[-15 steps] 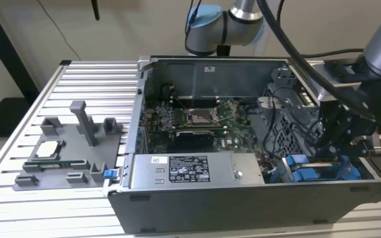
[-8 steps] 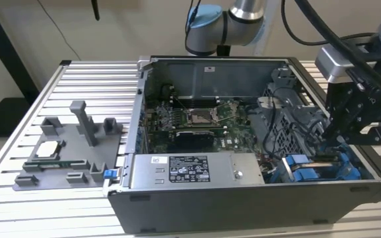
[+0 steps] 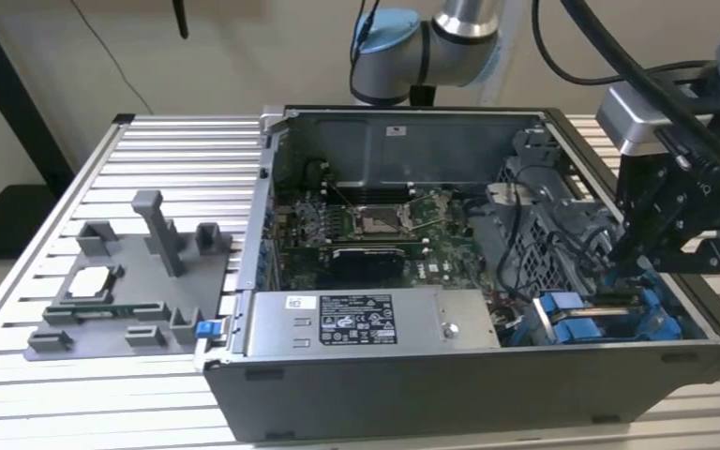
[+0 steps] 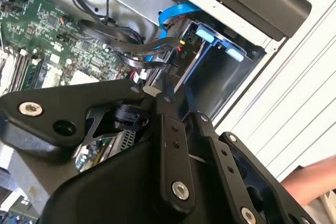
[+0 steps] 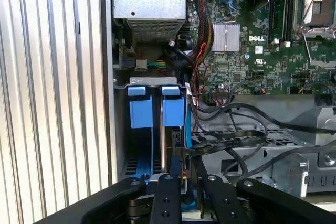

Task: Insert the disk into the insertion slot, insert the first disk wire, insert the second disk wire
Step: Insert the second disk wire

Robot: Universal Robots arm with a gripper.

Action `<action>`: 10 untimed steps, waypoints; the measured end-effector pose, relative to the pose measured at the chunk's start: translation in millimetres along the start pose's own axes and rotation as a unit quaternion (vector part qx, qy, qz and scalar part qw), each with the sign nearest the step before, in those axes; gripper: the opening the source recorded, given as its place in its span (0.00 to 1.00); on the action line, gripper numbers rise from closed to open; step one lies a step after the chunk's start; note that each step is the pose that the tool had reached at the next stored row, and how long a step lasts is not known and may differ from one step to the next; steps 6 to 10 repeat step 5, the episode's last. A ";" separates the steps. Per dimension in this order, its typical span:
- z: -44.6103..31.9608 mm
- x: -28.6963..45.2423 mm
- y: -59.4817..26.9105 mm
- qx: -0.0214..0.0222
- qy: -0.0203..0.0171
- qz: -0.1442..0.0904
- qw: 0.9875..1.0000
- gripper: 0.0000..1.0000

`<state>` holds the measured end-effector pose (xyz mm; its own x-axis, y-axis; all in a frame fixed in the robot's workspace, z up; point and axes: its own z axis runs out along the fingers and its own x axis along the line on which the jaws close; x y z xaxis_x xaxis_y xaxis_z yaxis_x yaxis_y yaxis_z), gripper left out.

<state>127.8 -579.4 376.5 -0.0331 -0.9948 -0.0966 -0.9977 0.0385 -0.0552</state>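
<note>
From my remote station I see the open computer case (image 3: 460,375) lying on a ribbed aluminium table (image 3: 35,394), with the arm reaching down into the case's corner on the exterior view's right. The gripper (image 3: 641,267) sits low over the drive cage (image 3: 561,234), right at the blue plastic frame (image 3: 585,328). In the first wrist view the disk (image 5: 169,145) stands on edge inside the insertion slot (image 5: 140,161), its blue tabs (image 5: 173,109) at the mouth of the bay, so it is already seated. The gripper's two black fingers (image 5: 167,198) are drawn close together, almost shut, over a small connector at the disk's rear edge; I cannot tell for certain that they clamp it. A flat black cable (image 5: 226,142) runs from that spot across the cage toward the green board (image 5: 247,51). The grey power-supply box (image 3: 360,323) lies beside the cage. In the second wrist view a blue cable (image 4: 176,14) curves above the bay.
</note>
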 end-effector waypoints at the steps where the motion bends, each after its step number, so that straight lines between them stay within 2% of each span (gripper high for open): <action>1: 0.0 0.0 0.0 0.000 0.000 0.000 1.000 1.00; 10: 0.0 0.0 0.0 0.000 0.000 0.000 1.000 1.00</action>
